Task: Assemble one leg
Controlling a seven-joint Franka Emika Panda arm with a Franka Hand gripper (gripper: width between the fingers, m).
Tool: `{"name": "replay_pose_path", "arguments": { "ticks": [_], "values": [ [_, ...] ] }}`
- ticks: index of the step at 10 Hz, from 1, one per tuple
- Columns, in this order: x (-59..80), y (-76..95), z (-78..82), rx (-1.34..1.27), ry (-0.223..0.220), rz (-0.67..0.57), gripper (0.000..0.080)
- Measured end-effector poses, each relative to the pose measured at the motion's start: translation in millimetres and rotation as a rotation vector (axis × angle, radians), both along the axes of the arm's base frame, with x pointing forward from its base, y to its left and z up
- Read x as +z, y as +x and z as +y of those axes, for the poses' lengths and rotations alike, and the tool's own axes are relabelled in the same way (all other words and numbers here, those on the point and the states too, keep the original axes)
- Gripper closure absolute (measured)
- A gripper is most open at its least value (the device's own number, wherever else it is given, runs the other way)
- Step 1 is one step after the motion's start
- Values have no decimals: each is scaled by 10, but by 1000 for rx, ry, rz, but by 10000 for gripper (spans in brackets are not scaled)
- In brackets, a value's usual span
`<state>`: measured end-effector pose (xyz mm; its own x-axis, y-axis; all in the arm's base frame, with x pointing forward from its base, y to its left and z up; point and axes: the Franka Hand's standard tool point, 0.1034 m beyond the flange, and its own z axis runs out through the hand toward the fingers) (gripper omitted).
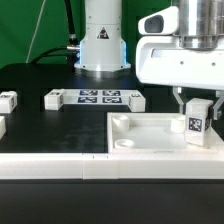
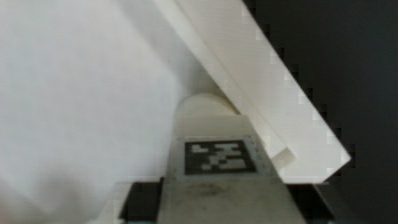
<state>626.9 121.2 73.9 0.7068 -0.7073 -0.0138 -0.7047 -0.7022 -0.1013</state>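
My gripper [image 1: 195, 108] is shut on the leg [image 1: 195, 123], a small white block with a black-and-white tag on its face. I hold it upright over the large white square panel [image 1: 150, 135], near the panel's corner at the exterior view's right. In the wrist view the leg [image 2: 221, 140] stands between my dark fingers [image 2: 150, 200], with its far end close to the panel's raised edge [image 2: 267, 80]. Whether the leg touches the panel cannot be told.
The marker board [image 1: 100, 97] lies at the back by the robot base. Other small white legs lie on the black table: one at the far left [image 1: 6, 100], one beside the marker board [image 1: 54, 98], one at its other end [image 1: 134, 99]. A white bar [image 1: 60, 160] runs along the front.
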Motion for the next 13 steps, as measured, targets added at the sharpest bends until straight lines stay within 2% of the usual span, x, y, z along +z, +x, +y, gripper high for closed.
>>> {"name": "replay_pose_path", "arguments": {
  "ticks": [4, 7, 8, 9, 10, 11, 13],
  "values": [
    [-11, -10, 66, -402, 47, 35, 509],
    [-12, -13, 87, -571, 77, 58, 499],
    [-13, -14, 90, -548, 76, 55, 499],
    [-10, -12, 86, -512, 73, 52, 328],
    [9, 8, 69, -400, 67, 43, 192],
    [30, 26, 67, -369, 66, 43, 163],
    [53, 99, -13, 11, 23, 27, 152]
  ]
}}
